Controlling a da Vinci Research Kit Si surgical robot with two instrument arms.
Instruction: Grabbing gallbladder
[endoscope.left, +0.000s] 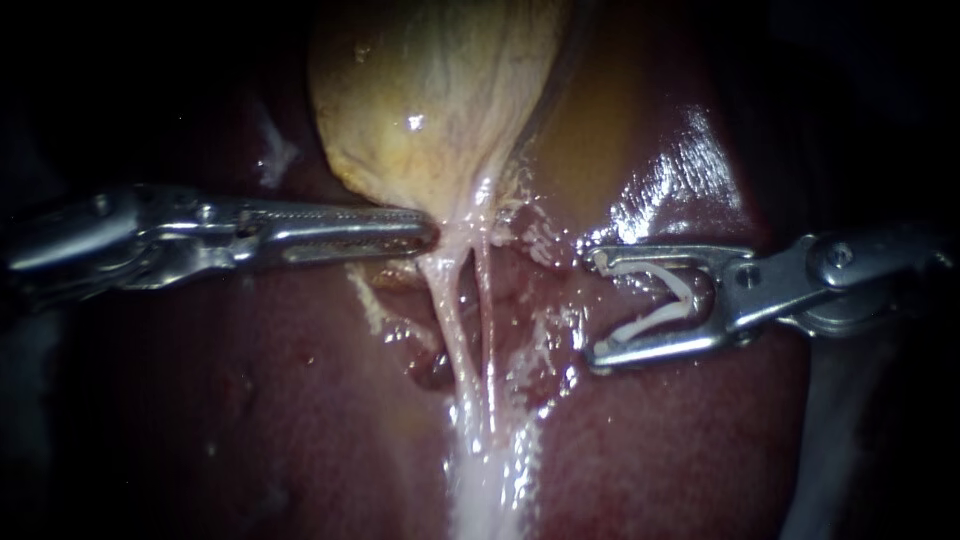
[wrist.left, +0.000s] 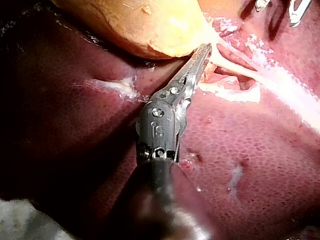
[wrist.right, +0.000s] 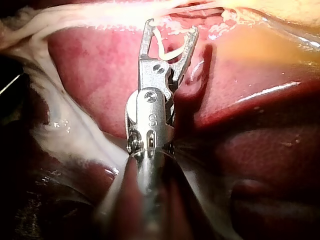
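Note:
The yellowish gallbladder (endoscope.left: 430, 90) lies on the dark red liver (endoscope.left: 250, 400) and narrows downward into a pale neck. My left instrument (endoscope.left: 432, 232) comes in level from the left with its jaws shut. Its tip grips the gallbladder's lower edge where the neck begins, and tissue is held between the jaws. From the left wrist, that instrument (wrist.left: 206, 49) grips the gallbladder (wrist.left: 145, 25) at its rim. My right instrument (endoscope.left: 597, 308) hovers right of the neck, jaws wide apart and holding a white clip (endoscope.left: 640, 267). The right wrist view shows this instrument (wrist.right: 171, 27) and the clip (wrist.right: 159, 41).
Two thin pale tubes (endoscope.left: 455, 310) run down from the neck and merge into glistening white tissue (endoscope.left: 485, 470). Wet liver (endoscope.left: 680, 170) shines to the right of the gallbladder. A raw dissected patch (wrist.left: 225, 82) lies just beyond the left instrument's tip.

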